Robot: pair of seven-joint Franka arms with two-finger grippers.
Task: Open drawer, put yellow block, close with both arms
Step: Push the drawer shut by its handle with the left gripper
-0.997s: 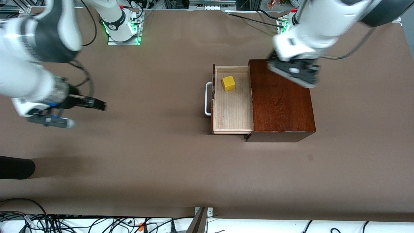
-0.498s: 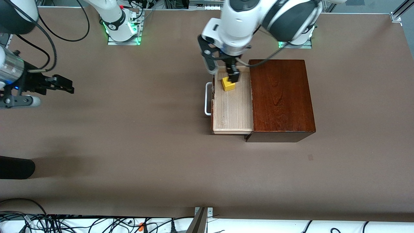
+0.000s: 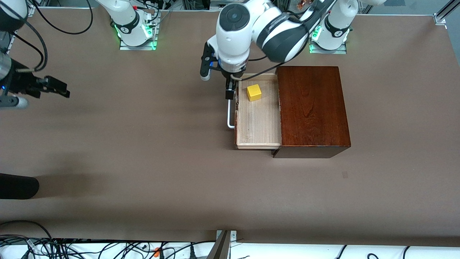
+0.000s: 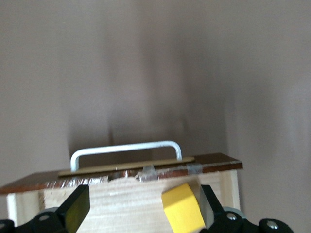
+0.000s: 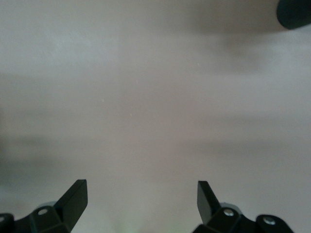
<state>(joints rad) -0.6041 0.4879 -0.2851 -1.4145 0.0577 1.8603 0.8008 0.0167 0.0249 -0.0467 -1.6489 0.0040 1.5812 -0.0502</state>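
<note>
The drawer (image 3: 257,122) stands pulled out of the reddish-brown box (image 3: 312,108), its white handle (image 3: 230,115) pointing toward the right arm's end of the table. The yellow block (image 3: 254,92) lies in the drawer's tray at the end farther from the front camera. My left gripper (image 3: 230,90) hangs open over the drawer's front edge, beside the handle. In the left wrist view the left gripper (image 4: 143,199) has the yellow block (image 4: 182,213) close to one finger, ungripped, with the handle (image 4: 126,148) past it. My right gripper (image 3: 57,88) is open over bare table, as the right gripper (image 5: 141,194) shows.
A dark rounded object (image 3: 18,186) juts in at the right arm's end of the table, nearer the front camera. Cables (image 3: 72,248) run along the table's near edge. Brown table top (image 3: 161,144) stretches between the drawer and the right gripper.
My left gripper swept from over the box, across the yellow block, to the drawer's front edge. The block stayed in the tray. My right gripper drew back toward its end of the table.
</note>
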